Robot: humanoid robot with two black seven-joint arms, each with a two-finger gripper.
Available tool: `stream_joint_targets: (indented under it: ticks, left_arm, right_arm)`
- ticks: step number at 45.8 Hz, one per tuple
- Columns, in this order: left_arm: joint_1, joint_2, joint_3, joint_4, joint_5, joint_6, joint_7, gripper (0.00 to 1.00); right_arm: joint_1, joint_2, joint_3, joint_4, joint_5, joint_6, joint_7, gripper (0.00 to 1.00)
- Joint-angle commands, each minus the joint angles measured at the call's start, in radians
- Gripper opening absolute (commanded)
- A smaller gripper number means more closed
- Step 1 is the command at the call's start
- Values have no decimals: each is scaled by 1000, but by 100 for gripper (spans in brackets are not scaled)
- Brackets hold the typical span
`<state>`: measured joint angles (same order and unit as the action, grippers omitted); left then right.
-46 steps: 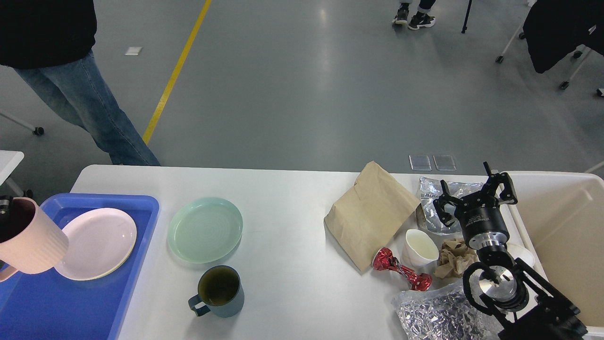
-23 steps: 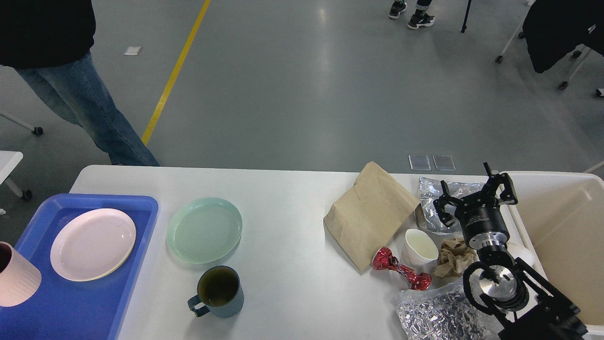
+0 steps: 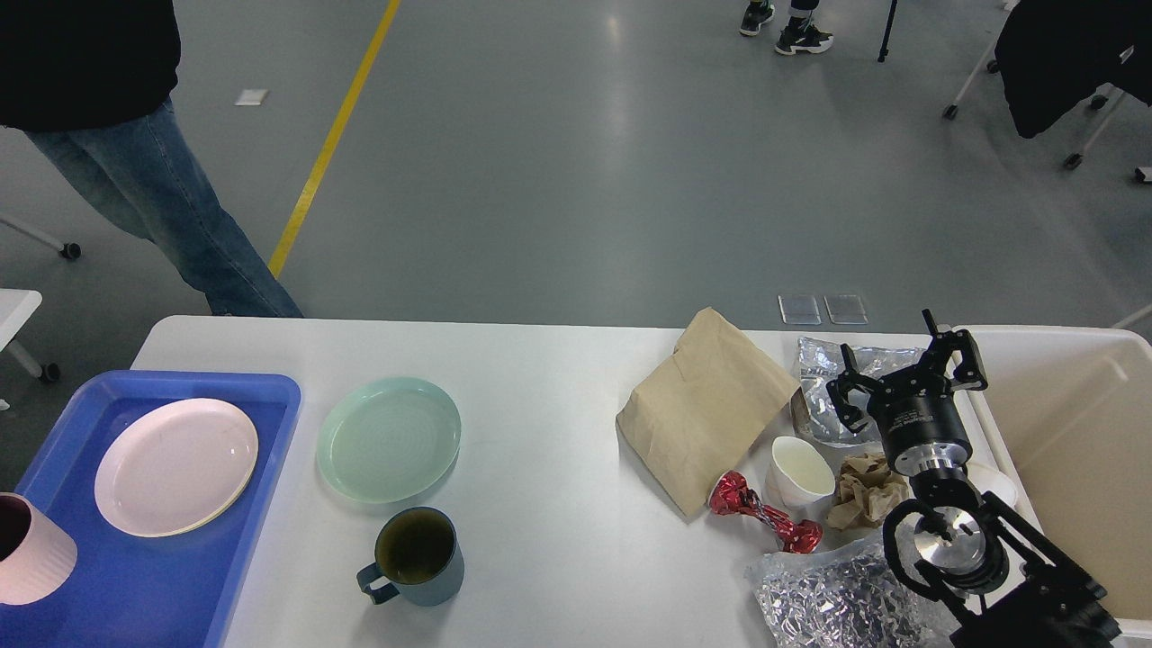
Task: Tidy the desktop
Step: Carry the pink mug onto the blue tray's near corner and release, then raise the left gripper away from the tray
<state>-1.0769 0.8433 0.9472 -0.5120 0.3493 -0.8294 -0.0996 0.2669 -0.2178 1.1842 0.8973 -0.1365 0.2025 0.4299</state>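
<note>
The white desktop (image 3: 558, 432) carries dishes on the left and litter on the right. On the blue tray (image 3: 270, 396) lies a pink plate (image 3: 175, 466). A pink cup (image 3: 27, 562) stands upright at the tray's left side, cut off by the frame edge. A green plate (image 3: 389, 438) and a dark mug (image 3: 414, 556) sit on the bare top. My right gripper (image 3: 903, 376) is open and empty, above a silvery bag (image 3: 823, 396). My left gripper is out of view.
Right of centre are a brown paper bag (image 3: 706, 405), a red wrapper (image 3: 765, 522), a white cup (image 3: 801, 472), crumpled brown paper (image 3: 868, 499) and a foil bag (image 3: 837, 598). A cream bin (image 3: 1071, 450) stands at the right edge. A person stands beyond the far left corner.
The pink cup, held up at the left edge a second ago, has gone down and left onto the tray. The left gripper has left the view. The right arm has not moved.
</note>
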Motion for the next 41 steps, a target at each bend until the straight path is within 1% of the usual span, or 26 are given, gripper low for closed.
stream_joint_targets:
  ticks: [1,6,10,13,16,19,23,25,28,29,33,35,37,41]
  left_arm:
    - [44,-19,-2,35,-3,16,-8,3]
    - [71,-29,-1,70,-9,18,-8,4]
    - [98,-38,-2,89,-16,36,-8,4]
    - [104,-43,-2,92,-23,55,-11,5]
    - [106,-41,-7,90,-32,53,-15,5]
    - [115,-41,-19,90,-52,53,-14,7]
    - [123,-38,-30,90,-70,53,-12,12]
    - [124,-38,-31,90,-78,55,-12,17]
    - [126,-36,-33,87,-84,58,-11,29]
    - [126,-36,-31,86,-85,59,-11,35]
    - [126,-36,-31,82,-108,72,-11,69]
    - [127,-35,-31,79,-122,78,-8,81]
    - [129,-33,-30,72,-131,78,-6,87]
    - [121,-26,-30,37,-135,72,-11,88]
  right_arm:
    - [0,0,0,0,0,0,0,100]
    - [0,0,0,0,0,0,1,100]
    - [0,0,0,0,0,0,0,100]
    - [0,0,0,0,0,0,0,100]
    - [0,0,0,0,0,0,0,100]
    - [0,0,0,0,0,0,0,100]
    - [0,0,0,0,0,0,0,100]
    - [0,0,0,0,0,0,0,100]
    - [0,0,0,0,0,0,0,100]
    - [0,0,0,0,0,0,0,100]
    - [0,0,0,0,0,0,0,100]
    - [0,0,0,0,0,0,1,100]
    - [0,0,0,0,0,0,0,100]
    - [0,0,0,0,0,0,0,100]
